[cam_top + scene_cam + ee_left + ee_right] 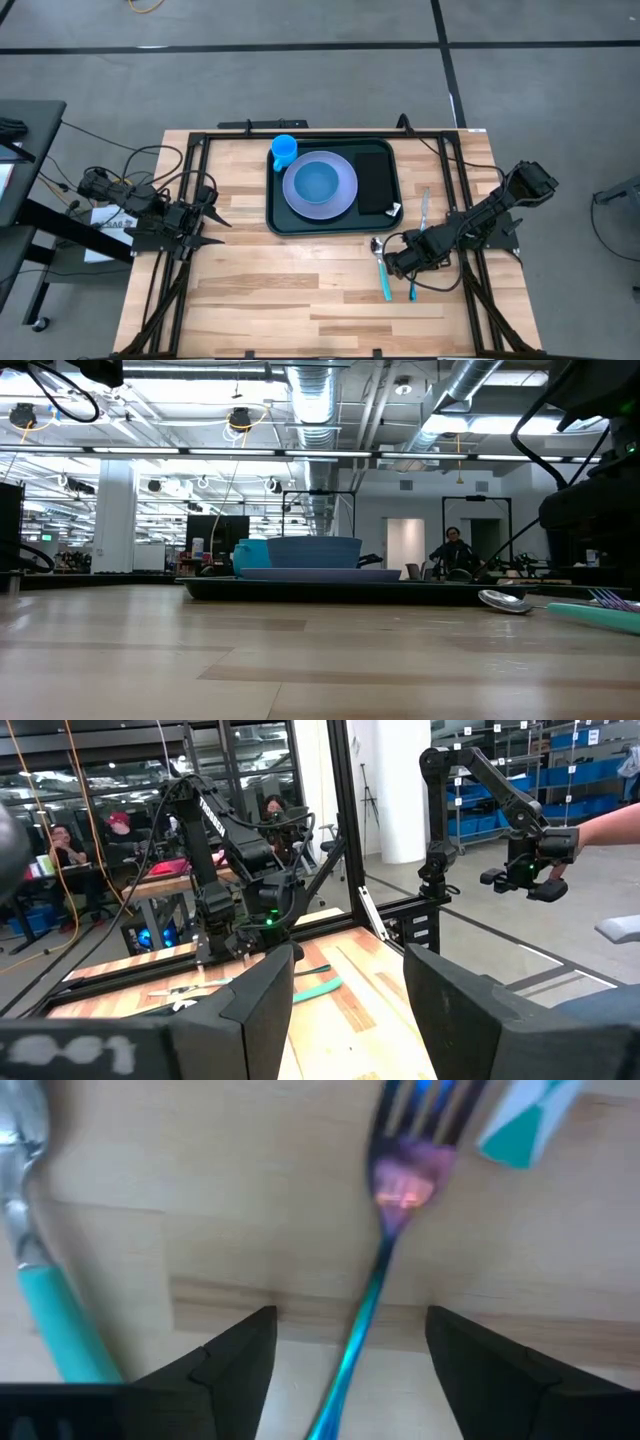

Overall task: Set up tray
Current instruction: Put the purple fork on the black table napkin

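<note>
Tray: the dark green tray [276, 205] lies flat near the table's far edge, about midway along it.
On the tray: a lavender plate [343, 200] with a blue bowl [317, 181] sitting on it; a blue cup [284, 151] in the tray's far left corner, touching the plate's rim; a narrow black rectangle [374, 183] along the tray's right side, with a small white piece [396, 209] at its near end.
Cutlery: a knife [424, 208] lies on the table [260, 290] just right of the tray; a teal-handled spoon [381, 267] and a fork [378, 1270] lie side by side nearer the front, right of centre.
Right gripper: the right gripper [350, 1345] hangs low over the fork, fingers spread apart on either side of its handle, holding nothing.
Left gripper: the left gripper [350, 1005] waits near the table's left edge, fingers apart and empty.
</note>
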